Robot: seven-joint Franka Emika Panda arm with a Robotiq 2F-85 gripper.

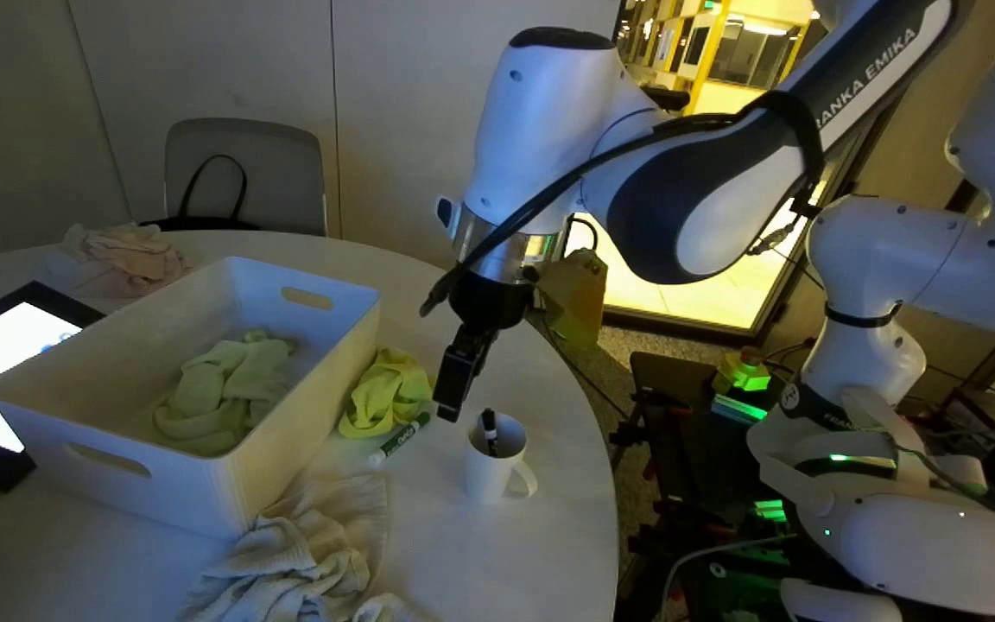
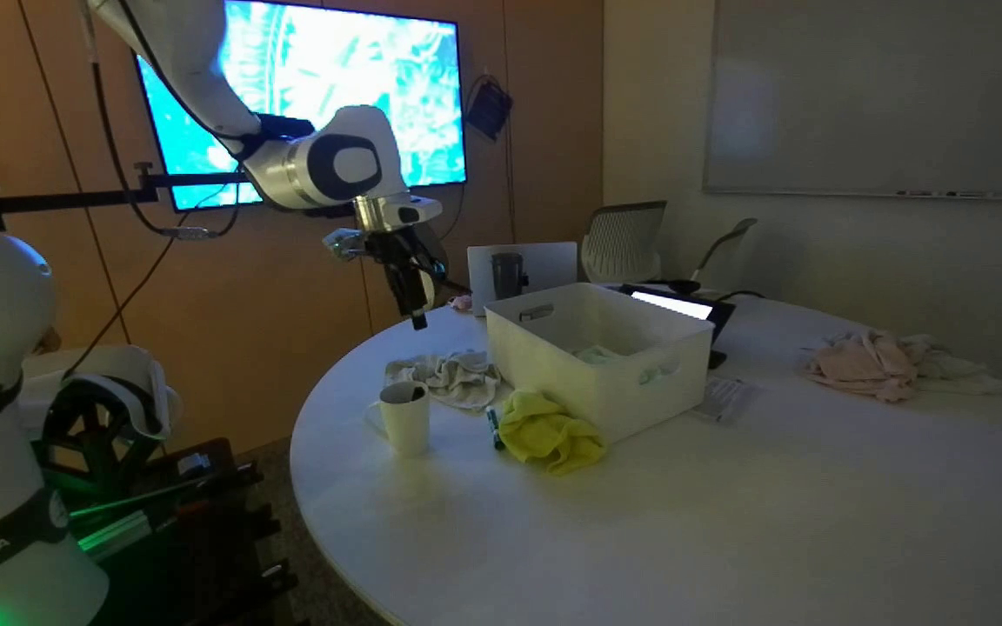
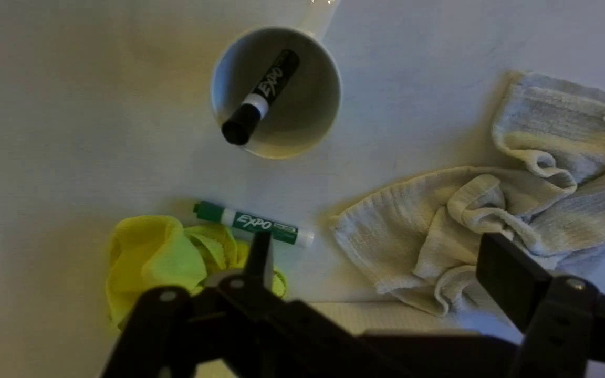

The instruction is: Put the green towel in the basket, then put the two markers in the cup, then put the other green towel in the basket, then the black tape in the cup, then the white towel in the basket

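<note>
- The gripper hung above the table near the white mug, jaws spread wide and nothing between them.
- The green Expo marker, apparently next to be lifted, lay beside the yellow-green towel — touching or just clear, I couldn't tell.
- That closeness was the likeliest trouble: shutting there risked pinching cloth along with the barrel.
- A grip off the marker's middle risked swivelling or rolling it, the barrel being round.
- The black Expo marker leaned inside the mug, cap end up; the green one might snag on it or the rim and tip the mug.
- The white rectangular tub, a pale green towel inside it, stood close by — a stray low approach might bump its wall.
- The off-white ribbed towel lay crumpled next to the tub.
</note>
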